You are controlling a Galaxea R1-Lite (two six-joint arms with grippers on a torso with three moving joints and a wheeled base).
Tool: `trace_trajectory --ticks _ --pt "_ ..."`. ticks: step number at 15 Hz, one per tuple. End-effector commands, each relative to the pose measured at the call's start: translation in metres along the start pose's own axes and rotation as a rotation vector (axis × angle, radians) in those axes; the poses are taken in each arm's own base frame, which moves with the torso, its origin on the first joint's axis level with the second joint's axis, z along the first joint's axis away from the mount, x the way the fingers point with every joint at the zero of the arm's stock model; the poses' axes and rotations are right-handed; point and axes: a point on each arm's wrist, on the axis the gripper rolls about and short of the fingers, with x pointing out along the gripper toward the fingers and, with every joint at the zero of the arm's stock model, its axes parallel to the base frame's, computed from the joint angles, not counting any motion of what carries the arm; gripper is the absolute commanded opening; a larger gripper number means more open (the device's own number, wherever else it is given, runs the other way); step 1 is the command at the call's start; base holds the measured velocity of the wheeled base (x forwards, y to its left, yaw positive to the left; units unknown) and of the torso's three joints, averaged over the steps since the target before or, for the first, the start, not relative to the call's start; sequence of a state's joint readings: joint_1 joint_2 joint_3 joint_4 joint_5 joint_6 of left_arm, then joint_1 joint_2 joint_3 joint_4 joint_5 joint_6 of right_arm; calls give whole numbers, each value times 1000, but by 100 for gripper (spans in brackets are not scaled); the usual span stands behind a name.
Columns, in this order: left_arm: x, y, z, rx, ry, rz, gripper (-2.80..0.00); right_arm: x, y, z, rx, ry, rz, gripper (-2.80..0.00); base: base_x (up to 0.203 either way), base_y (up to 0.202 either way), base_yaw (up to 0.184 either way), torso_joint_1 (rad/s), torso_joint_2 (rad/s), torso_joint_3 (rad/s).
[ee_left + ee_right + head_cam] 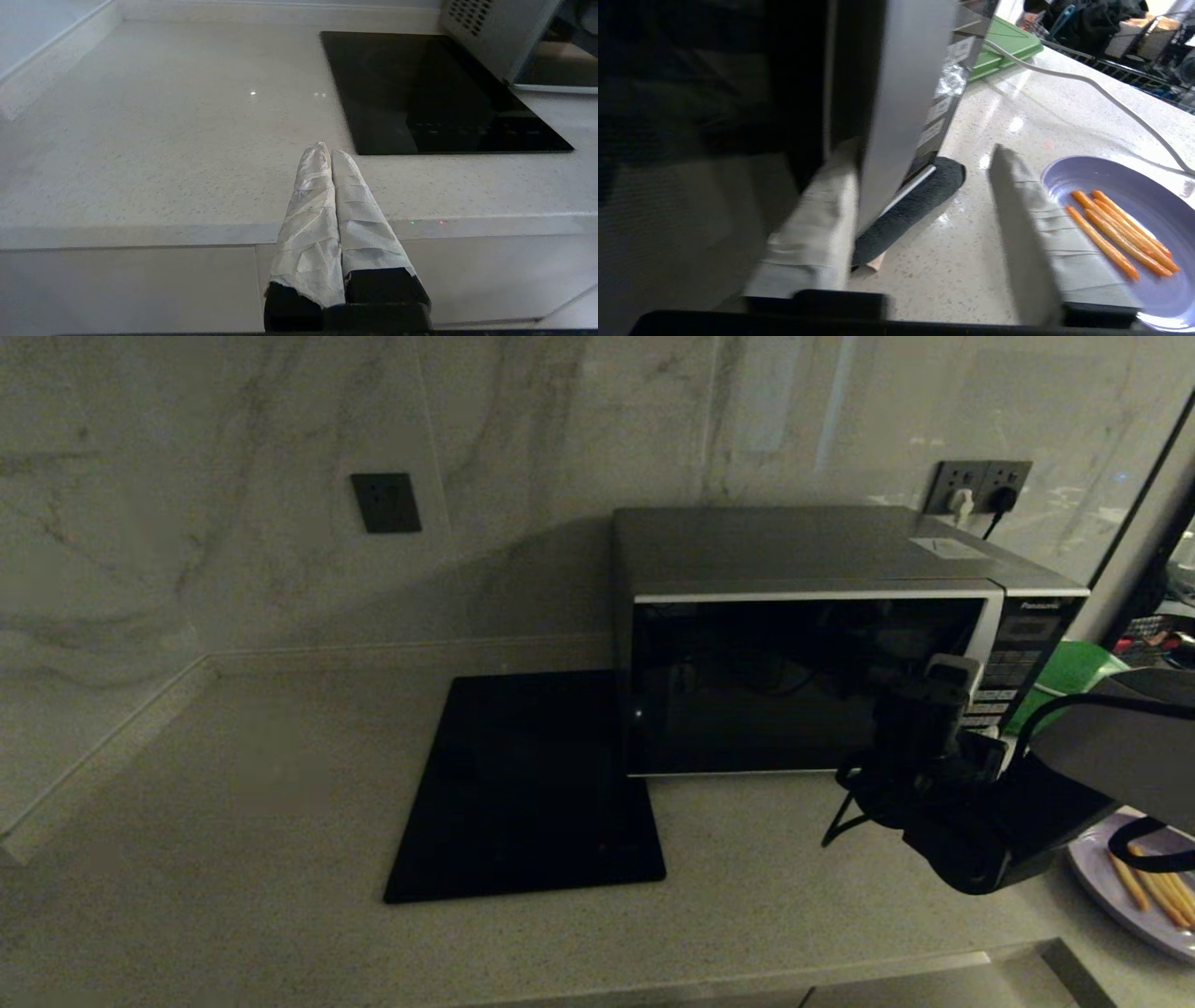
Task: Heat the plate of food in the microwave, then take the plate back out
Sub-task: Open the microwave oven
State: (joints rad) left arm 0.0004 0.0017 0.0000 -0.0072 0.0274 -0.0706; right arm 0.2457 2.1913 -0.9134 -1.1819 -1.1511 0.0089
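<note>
Your right gripper reaches up at the right end of the microwave door, wrist low over the counter. Its fingers are spread, one on each side of the door's handle, clamping nothing. Only the right wrist view shows that straddle; there the door handle stands between the two wrapped fingers. The plate of food sits on the counter just right of the microwave, half hidden by your arm in the head view. Your left gripper is parked just above counter height, fingers pressed together and empty. A black glass square lies left of the microwave; a green board lies behind.
</note>
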Motion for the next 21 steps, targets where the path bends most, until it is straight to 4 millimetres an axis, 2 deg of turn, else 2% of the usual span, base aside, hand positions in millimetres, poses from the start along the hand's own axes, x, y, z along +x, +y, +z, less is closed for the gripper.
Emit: trace_trajectory --ticks 1,5,15,21 --pt "0 0 0 0 -1 2 -280 -1 -1 3 12 -6 -9 -280 0 0 0 0 0 0" --pt "0 0 0 0 -1 1 -280 -2 -3 5 13 -7 -10 -280 0 0 0 0 0 0" --pt "0 0 0 -1 -1 1 -280 -16 -24 6 7 -8 0 -280 0 0 0 0 0 0" --pt "0 0 0 0 -1 1 -280 -25 -19 7 -2 -11 31 -280 0 0 0 0 0 0"
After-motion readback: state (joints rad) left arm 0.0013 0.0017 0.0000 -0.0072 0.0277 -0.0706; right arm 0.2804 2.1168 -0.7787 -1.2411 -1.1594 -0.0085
